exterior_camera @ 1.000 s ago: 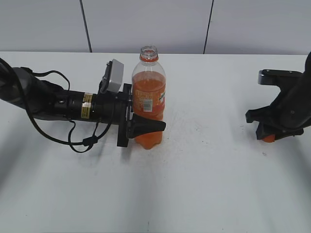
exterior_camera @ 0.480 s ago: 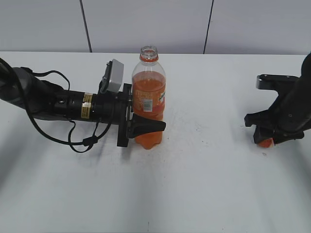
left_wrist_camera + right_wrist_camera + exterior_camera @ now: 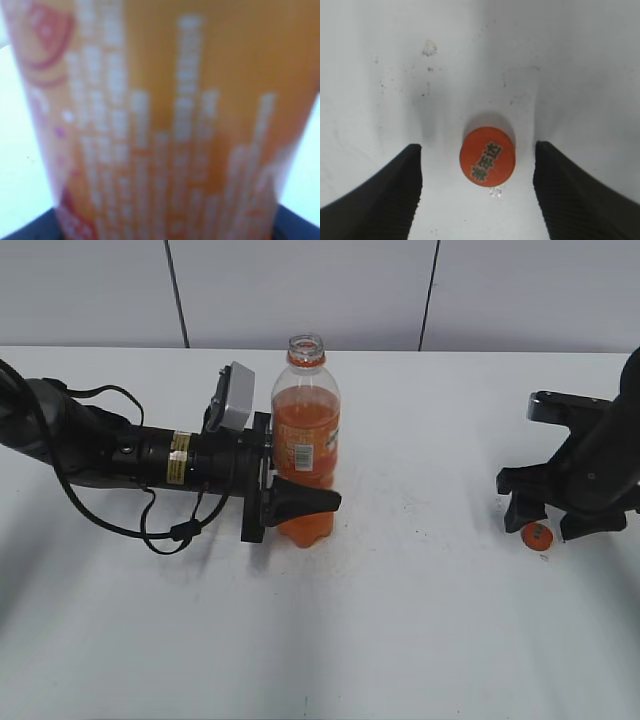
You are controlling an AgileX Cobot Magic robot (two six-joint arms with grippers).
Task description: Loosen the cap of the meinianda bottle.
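Observation:
The meinianda bottle (image 3: 305, 440) stands upright at mid-table with an open mouth and no cap on it. My left gripper (image 3: 300, 495) is shut on its lower body from the left. In the left wrist view the orange label (image 3: 165, 125) fills the frame, blurred. The orange cap (image 3: 537, 535) lies flat on the table at the right. My right gripper (image 3: 548, 525) hangs just over it, open. In the right wrist view the cap (image 3: 487, 155) sits between the two spread black fingers (image 3: 390, 195), touching neither.
The white table (image 3: 400, 620) has small scuffs and specks. A grey panelled wall (image 3: 300, 290) runs along the far edge. The left arm's cable (image 3: 150, 530) loops on the table beside the arm.
My right gripper has opened and let go of the cap, which now lies on the table under it. The left gripper and the bottle have not moved.

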